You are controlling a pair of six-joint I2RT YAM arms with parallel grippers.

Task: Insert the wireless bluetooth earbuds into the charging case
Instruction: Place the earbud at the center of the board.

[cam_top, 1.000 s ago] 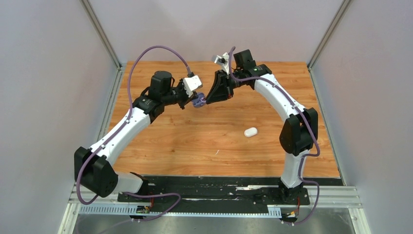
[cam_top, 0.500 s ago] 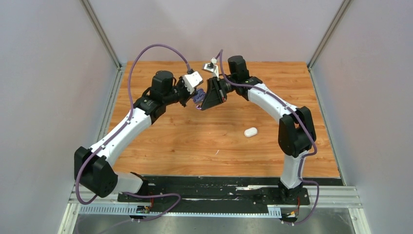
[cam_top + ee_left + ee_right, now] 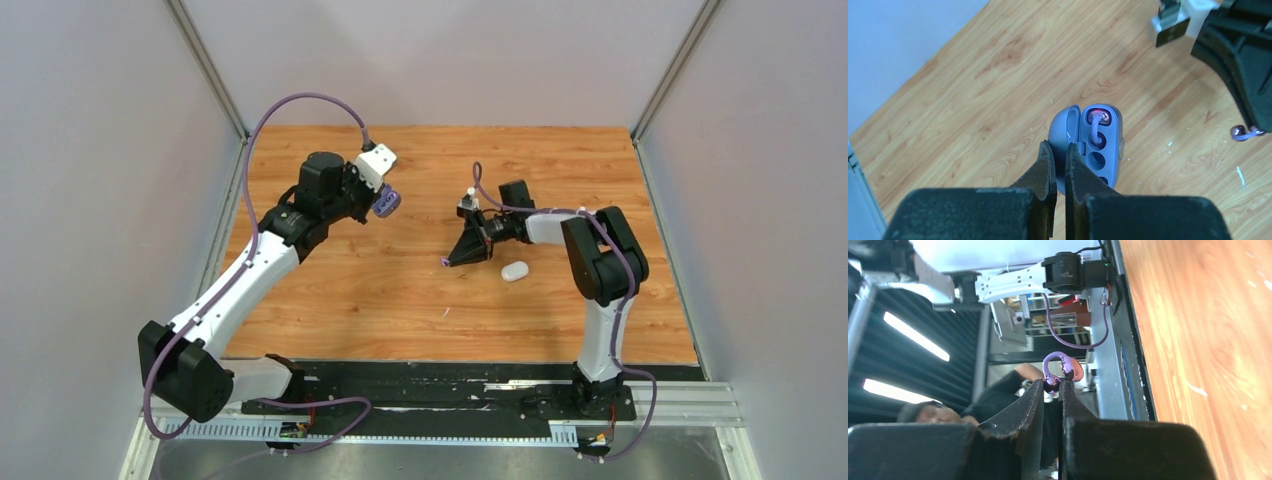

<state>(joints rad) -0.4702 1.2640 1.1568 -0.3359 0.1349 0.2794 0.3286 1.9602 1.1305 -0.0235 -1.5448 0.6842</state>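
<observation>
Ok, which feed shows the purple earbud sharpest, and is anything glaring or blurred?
Left wrist: open purple case sharp, small glint on the seated bud. Right wrist: earbud sharp in the right gripper, table blurred, ceiling lights glaring. Top: earbud only a speck.

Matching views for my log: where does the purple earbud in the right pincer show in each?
Top external: purple earbud at right pincer tip, centre.
Left wrist: earbud at right edge, mid-height.
Right wrist: earbud centre, in the pincer's grip.
Shared landmark: right pincer.
</observation>
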